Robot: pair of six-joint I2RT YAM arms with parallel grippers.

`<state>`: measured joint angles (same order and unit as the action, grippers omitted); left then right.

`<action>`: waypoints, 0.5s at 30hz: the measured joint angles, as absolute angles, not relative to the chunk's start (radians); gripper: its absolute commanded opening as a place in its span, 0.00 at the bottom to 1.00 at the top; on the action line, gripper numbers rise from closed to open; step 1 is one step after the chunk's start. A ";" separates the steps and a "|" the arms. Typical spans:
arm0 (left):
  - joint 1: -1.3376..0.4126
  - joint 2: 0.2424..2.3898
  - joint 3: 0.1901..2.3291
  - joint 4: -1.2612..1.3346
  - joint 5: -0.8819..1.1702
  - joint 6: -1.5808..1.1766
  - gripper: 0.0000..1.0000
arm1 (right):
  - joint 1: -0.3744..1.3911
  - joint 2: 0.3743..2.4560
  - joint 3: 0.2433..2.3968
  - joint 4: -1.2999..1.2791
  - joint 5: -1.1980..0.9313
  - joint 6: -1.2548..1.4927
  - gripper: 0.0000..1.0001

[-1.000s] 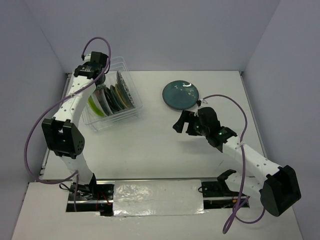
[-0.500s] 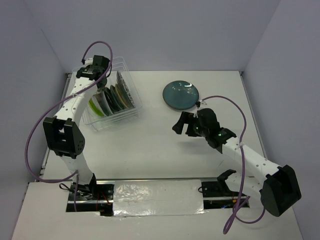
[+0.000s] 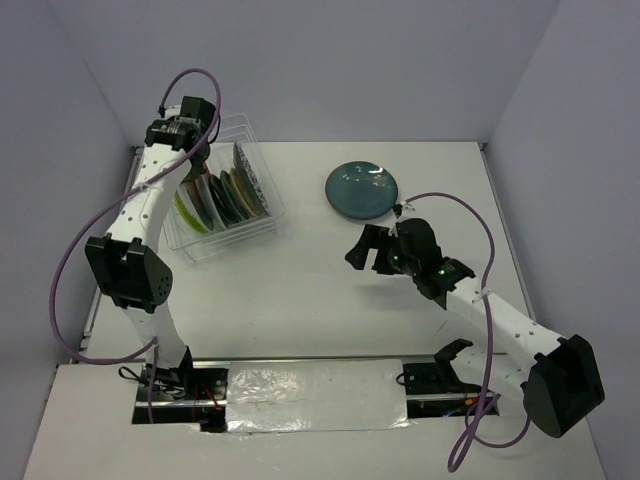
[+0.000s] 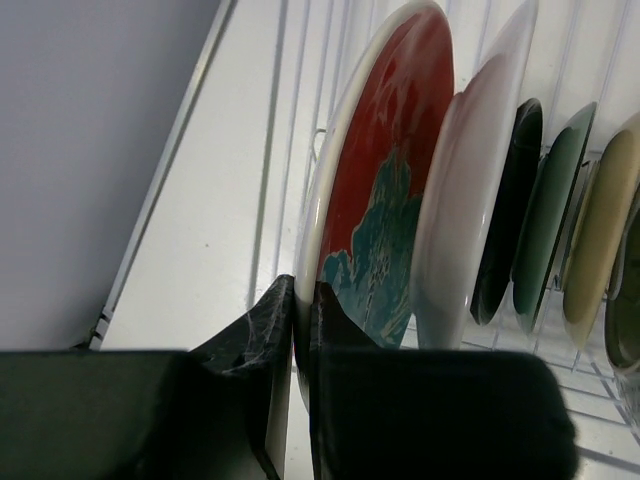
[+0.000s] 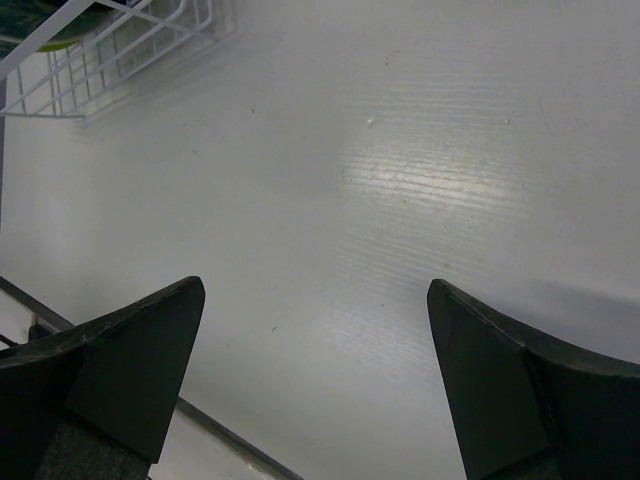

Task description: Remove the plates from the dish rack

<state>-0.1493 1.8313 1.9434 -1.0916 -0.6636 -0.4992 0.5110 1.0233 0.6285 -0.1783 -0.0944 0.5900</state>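
The clear dish rack [image 3: 214, 246] stands at the far left and holds several upright plates [image 3: 228, 190]. My left gripper [image 3: 188, 160] reaches down into the rack's far end. In the left wrist view it [image 4: 305, 292] is shut on the rim of the red plate with teal floral [image 4: 390, 170]. Beside that plate stand a white plate [image 4: 465, 200], a dark one [image 4: 506, 200], a green one [image 4: 556, 200] and a tan one [image 4: 600, 230]. My right gripper [image 3: 358, 250] [image 5: 315, 310] is open and empty above bare table at mid-right.
A dark teal plate [image 3: 362, 189] lies flat on the table beyond my right gripper. A corner of the rack [image 5: 120, 40] shows at the top left of the right wrist view. The table's left edge [image 4: 160, 190] and the grey wall run close beside the rack.
My left wrist has shifted a little up and toward the far left over the rack, now holding the red plate. The right arm has not moved.
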 measured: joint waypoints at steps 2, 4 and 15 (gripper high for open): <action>-0.149 1.831 1.988 -1.126 -0.677 -0.491 0.00 | 0.511 1.023 0.628 -0.179 -0.095 0.590 1.00; -0.150 1.831 2.021 -1.144 -0.692 -0.473 0.00 | 0.511 1.023 0.628 -0.179 -0.095 0.590 1.00; -0.151 1.808 2.111 -1.214 -0.738 -0.421 0.00 | 0.511 1.023 0.630 -0.179 -0.111 0.590 1.00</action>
<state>-0.1513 1.8080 2.1113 -1.2140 -0.7380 -0.4210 0.5110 1.0229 0.6304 -0.1795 -0.1112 0.5896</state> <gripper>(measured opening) 0.191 0.997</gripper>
